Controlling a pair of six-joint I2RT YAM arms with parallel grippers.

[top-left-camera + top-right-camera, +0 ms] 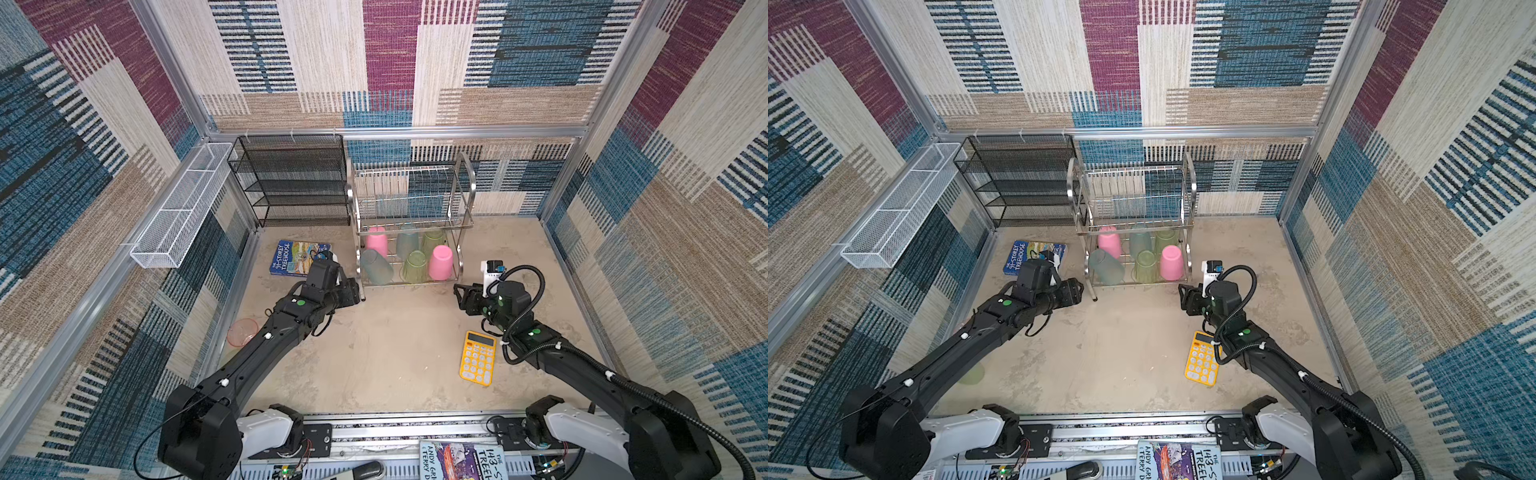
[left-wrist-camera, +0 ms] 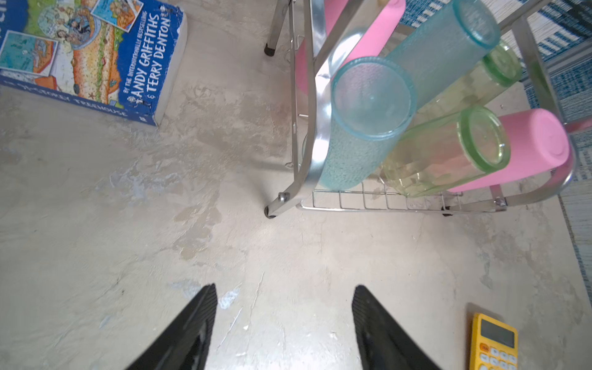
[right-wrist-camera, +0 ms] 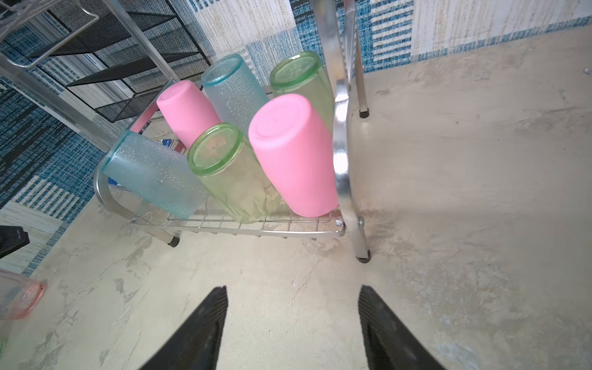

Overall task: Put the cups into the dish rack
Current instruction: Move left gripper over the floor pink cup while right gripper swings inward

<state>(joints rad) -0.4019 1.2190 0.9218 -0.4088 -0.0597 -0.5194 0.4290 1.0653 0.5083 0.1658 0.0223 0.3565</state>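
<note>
1. In both top views the two-tier shiny silver wire dish rack (image 1: pixel 415 208) stands at the back of the pale desk (image 1: pixel 395 357). Six handle-less tapered plastic cups (image 1: pixel 440 262) sit mouth-down in two rows on its lower tier, likely so they drain and pack close. The left hand (image 1: pixel 356 291) hovers by the rack's near left foot and the right hand (image 1: pixel 460 294) off its right end, both clear of the wire. A translucent salmon-pink cup (image 1: pixel 242 332) sits on the desk beside the left arm, not yet loaded; in a top view a translucent green cup (image 1: pixel 973 374) shows under that arm.
2. In the left wrist view the left hand's black fingers (image 2: pixel 189 330) stand wide apart over bare desk, holding nothing. The frosted teal cup (image 2: pixel 373 99) at the rack's corner tilts against the curved side frame, which seems to prop it. A yellow calculator (image 2: pixel 493 342) lies off to one side.
3. In the right wrist view the right hand's fingers (image 3: pixel 198 330) are likewise wide and empty. An opaque pink cup (image 3: pixel 291 150) rests against the frame bar at that end. The lower tier looks full, so the two loose cups may need the upper tier
</note>
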